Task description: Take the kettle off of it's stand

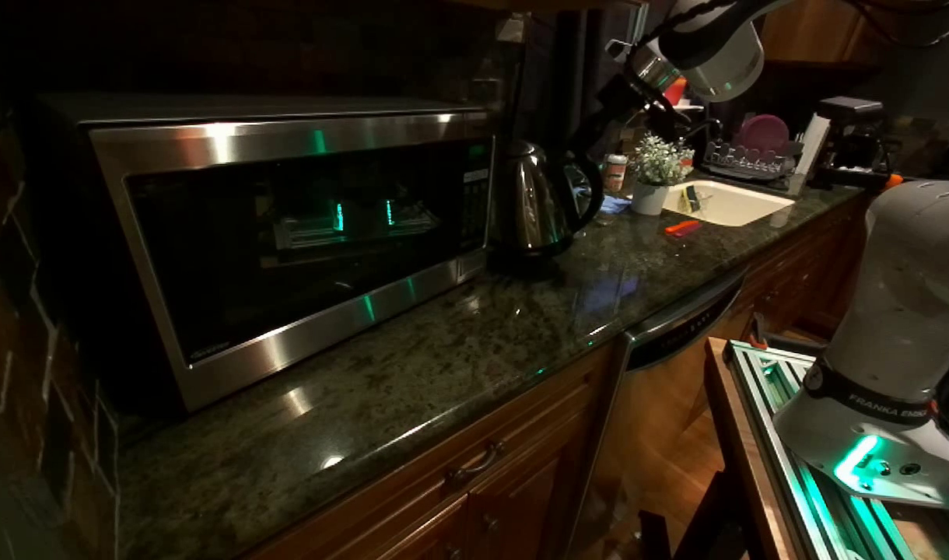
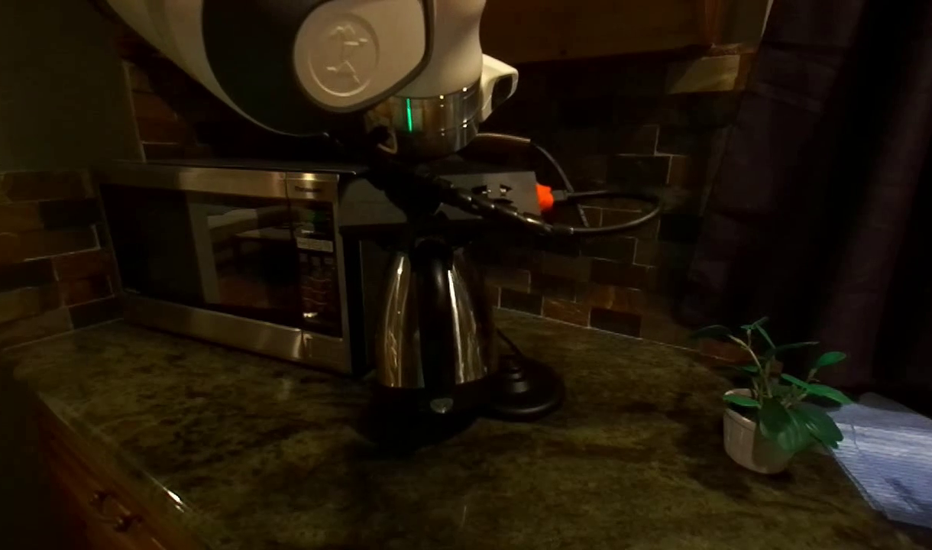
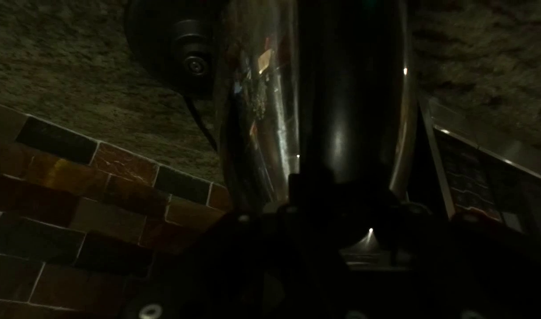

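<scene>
The silver steel kettle (image 2: pixel 466 328) with its dark loop handle (image 2: pixel 434 313) stands upright beside its black round stand (image 2: pixel 538 393), not on it. The kettle also shows by the microwave in an exterior view (image 1: pixel 527 202), where the stand is not visible. In the wrist view the kettle (image 3: pixel 261 110) fills the middle, and the stand (image 3: pixel 153 53) with its bare connector is at upper left. My gripper (image 3: pixel 348 195) is shut around the upper handle; its fingertips are very dark. I cannot tell whether the kettle's bottom touches the counter.
The steel-fronted microwave (image 1: pixel 303 233) is close beside the kettle. A small potted plant (image 2: pixel 756 443) and a striped cloth (image 2: pixel 901 458) are on the counter. A tiled wall (image 2: pixel 611 294) runs behind. The stand's cord (image 3: pixel 199 124) runs behind the kettle.
</scene>
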